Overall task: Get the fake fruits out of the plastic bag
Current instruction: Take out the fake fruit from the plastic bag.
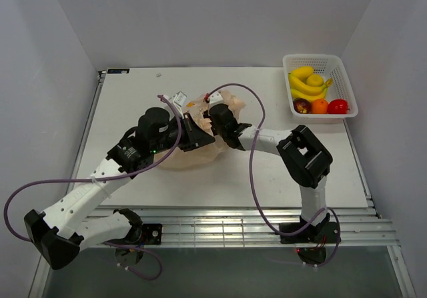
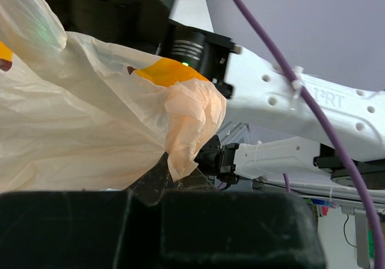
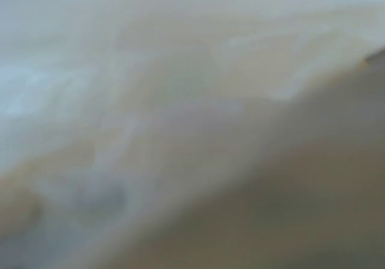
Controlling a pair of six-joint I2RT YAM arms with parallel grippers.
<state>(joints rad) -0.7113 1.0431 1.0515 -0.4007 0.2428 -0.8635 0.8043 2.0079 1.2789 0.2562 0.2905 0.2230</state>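
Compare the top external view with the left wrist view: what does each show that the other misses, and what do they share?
Only top external: the white basket far right, holding a banana bunch, an orange fruit and a red fruit. Only left wrist: the lettering on the right arm, up close. Both: the plastic bag, the right arm and a purple cable.
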